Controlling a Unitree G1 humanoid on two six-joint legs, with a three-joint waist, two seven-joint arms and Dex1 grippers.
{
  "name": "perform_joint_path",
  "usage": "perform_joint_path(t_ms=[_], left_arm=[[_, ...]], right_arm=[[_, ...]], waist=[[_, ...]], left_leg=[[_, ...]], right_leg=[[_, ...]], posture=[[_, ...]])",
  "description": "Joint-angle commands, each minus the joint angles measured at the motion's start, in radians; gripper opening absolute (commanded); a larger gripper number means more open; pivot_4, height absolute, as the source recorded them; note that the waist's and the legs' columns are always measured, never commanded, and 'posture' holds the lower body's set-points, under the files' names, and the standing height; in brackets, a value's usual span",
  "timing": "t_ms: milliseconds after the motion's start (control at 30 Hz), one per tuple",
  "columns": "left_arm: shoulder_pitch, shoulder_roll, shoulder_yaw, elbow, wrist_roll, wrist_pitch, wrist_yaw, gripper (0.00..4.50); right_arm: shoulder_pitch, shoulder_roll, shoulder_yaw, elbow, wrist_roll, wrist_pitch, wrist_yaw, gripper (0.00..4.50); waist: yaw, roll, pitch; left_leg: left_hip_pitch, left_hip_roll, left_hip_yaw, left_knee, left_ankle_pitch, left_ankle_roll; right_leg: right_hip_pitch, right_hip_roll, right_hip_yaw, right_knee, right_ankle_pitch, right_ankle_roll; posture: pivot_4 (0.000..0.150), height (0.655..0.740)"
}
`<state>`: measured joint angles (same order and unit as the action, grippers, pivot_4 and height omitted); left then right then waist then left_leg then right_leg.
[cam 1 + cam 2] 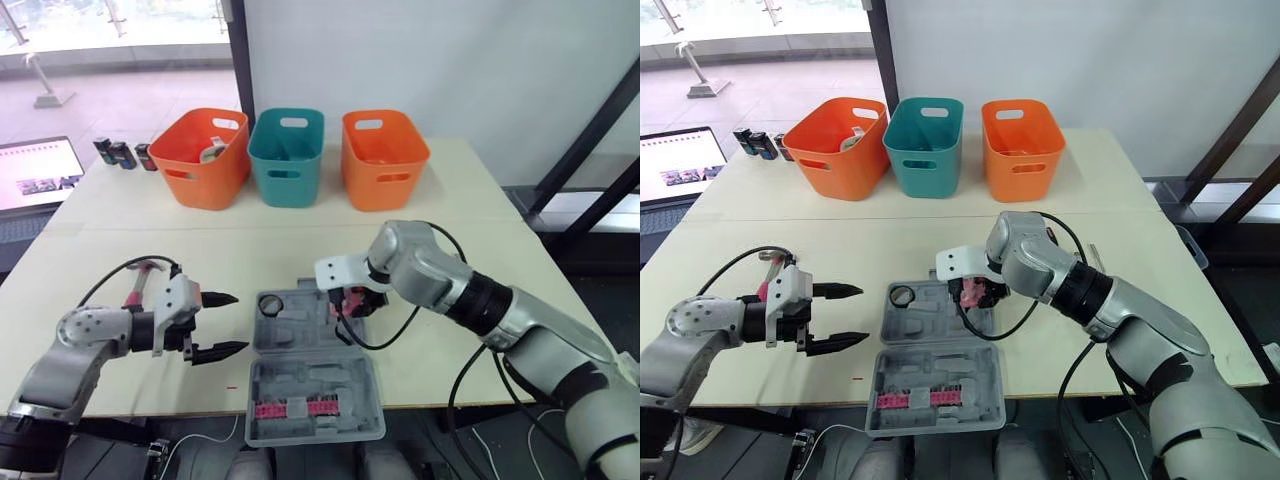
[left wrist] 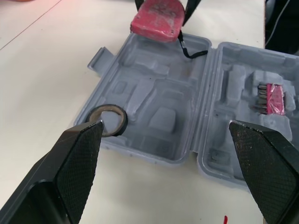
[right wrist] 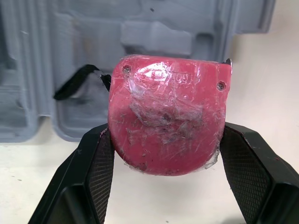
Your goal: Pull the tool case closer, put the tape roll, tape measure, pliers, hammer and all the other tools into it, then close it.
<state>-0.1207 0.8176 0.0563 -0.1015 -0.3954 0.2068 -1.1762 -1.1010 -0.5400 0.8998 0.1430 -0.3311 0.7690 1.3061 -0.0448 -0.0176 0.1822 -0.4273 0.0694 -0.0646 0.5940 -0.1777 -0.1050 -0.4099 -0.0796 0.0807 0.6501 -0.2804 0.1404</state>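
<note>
Table, head view: pale beige tabletop (image 1: 489, 362), carrying all that follows.
Tool case, head view: grey moulded-plastic tool case (image 1: 300, 335), lying open and flat at the near table edge, between the two arms; strip of pink bit holders (image 1: 297, 407) in the nearer half.
Tape roll, head view: small black tape roll (image 1: 270, 302), seated in the left corner of the far half.
Right gripper, head view: right gripper (image 1: 350, 300) at the right rim of the far half, clamped on a red rounded tape measure (image 1: 976, 292).
Left gripper, head view: left gripper (image 1: 240, 322) just left of the case, fingers spread wide, holding nothing.
Red-handled tool, head view: red-handled tool (image 1: 135, 285) on the table behind the left arm; kind not clear.
Baskets, head view: orange plastic basket (image 1: 200, 160), teal plastic basket (image 1: 287, 160) and second orange plastic basket (image 1: 385, 160) in a row at the far side.
Left wrist view: open case between the spread fingers, tape roll in its corner recess near one fingertip, tape measure held at the far rim.
Right wrist view: tape measure pinched between both pads, covered in clear film, at the case edge, partly over bare table; black strap trailing toward the case.
</note>
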Motion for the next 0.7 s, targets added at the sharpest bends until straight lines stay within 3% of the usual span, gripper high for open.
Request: perform_joint_path(t_ms=[33, 700], left_arm=[[0.006, -0.004, 0.006, -0.040, 0.000, -0.012, 0.007, 4.50], [0.034, -0.011, 0.014, -0.072, -0.011, -0.002, 0.023, 4.50]], right_arm=[[-0.018, 0.028, 0.009, 0.032, -0.034, -0.037, 0.009, 2.83], [0.008, 0.158, -0.009, 0.243, -0.119, -0.130, -0.002, 2.83]], waist=[[0.000, 0.000, 0.000], [-0.001, 0.000, 0.000]], left_leg=[[0.000, 0.000, 0.000, 0.000, 0.000, 0.000], [0.000, 0.000, 0.000, 0.000, 0.000, 0.000]], right_leg=[[0.000, 0.000, 0.000, 0.000, 0.000, 0.000], [0.000, 0.000, 0.000, 0.000, 0.000, 0.000]], posture=[[0.150, 0.7400], [0.150, 0.7400]])
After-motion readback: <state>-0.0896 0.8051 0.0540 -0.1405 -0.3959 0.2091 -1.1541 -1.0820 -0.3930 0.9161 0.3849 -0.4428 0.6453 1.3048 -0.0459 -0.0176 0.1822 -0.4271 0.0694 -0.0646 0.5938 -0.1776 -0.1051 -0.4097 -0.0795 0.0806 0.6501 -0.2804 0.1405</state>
